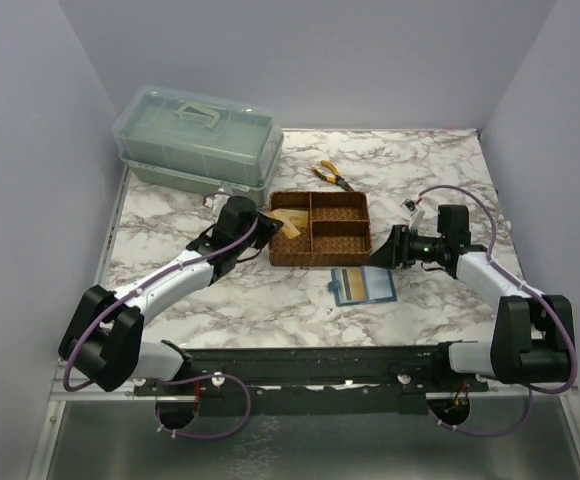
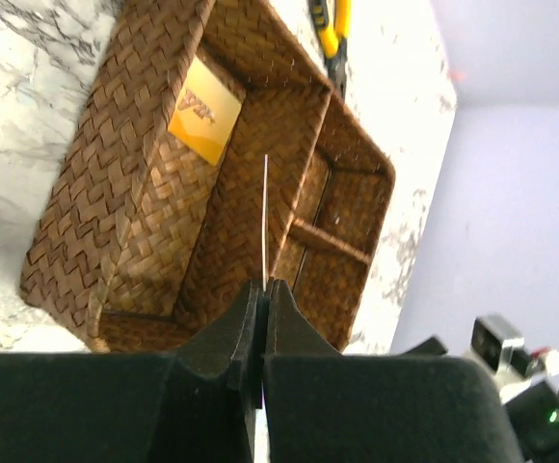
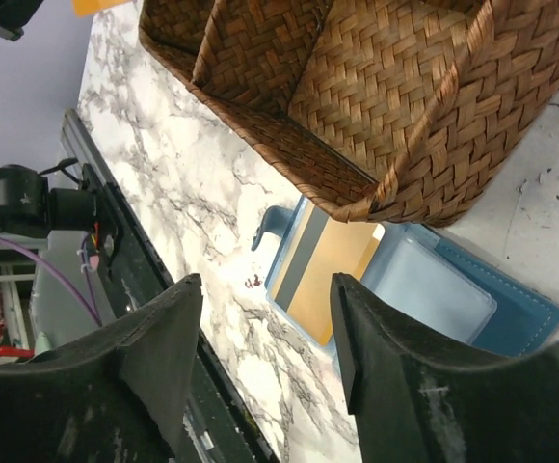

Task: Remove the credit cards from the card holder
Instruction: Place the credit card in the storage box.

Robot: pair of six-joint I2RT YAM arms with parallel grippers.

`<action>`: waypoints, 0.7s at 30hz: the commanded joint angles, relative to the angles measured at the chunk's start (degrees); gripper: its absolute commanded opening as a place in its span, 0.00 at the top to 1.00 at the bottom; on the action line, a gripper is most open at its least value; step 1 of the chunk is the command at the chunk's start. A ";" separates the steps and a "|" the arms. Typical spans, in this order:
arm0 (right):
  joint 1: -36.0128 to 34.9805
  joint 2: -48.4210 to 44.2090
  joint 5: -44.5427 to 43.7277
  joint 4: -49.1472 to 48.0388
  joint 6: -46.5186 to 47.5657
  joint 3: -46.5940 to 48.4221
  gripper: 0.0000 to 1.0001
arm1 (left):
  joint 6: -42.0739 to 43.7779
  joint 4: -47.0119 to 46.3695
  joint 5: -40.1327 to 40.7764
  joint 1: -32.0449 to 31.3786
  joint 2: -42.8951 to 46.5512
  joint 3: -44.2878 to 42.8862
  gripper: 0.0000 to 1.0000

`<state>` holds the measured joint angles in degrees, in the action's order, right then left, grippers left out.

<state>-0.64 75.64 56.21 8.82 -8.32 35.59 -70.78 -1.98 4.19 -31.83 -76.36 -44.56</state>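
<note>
The card holder (image 1: 363,285) lies open on the marble in front of the woven tray, teal with a pale inside (image 3: 434,299). A gold credit card (image 3: 332,270) with a grey stripe sits in its left half. My right gripper (image 3: 265,289) hangs open just above and to the right of the holder (image 1: 378,252), holding nothing. My left gripper (image 2: 265,285) is shut on a thin pale credit card (image 2: 265,217), seen edge-on over the tray's left compartment (image 1: 258,224). Another yellow credit card (image 2: 205,113) lies inside that compartment.
The brown woven three-compartment tray (image 1: 319,263) stands mid-table. Yellow-handled pliers (image 1: 331,175) lie behind it. A green lidded plastic box (image 1: 198,137) stands at the back left. Grey walls enclose the table on three sides.
</note>
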 commanded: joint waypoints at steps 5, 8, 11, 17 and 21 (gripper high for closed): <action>0.29 -2.11 0.77 1.17 1.19 1.70 0.35 | -20.78 -2.78 24.97 -4.44 -3.71 -3.07 1.00; 0.95 -2.29 1.13 1.35 1.23 1.92 0.34 | -24.68 -2.71 29.17 -5.64 -6.15 -4.38 1.00; 2.08 -2.60 1.57 1.38 1.12 1.94 0.34 | -29.25 -2.51 32.29 -6.83 -9.19 -5.11 1.00; 2.68 -2.90 2.05 1.46 1.03 2.11 0.34 | -34.39 -1.82 36.41 -8.62 -14.47 -8.13 1.00; 3.15 -3.04 2.57 1.46 0.79 2.06 0.33 | -37.68 0.17 39.58 -9.83 -17.86 -10.28 1.00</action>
<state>1.67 73.49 56.86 9.54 -7.88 36.36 -94.98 -8.01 32.05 -40.38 -91.79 -51.88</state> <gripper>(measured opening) 0.665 0.017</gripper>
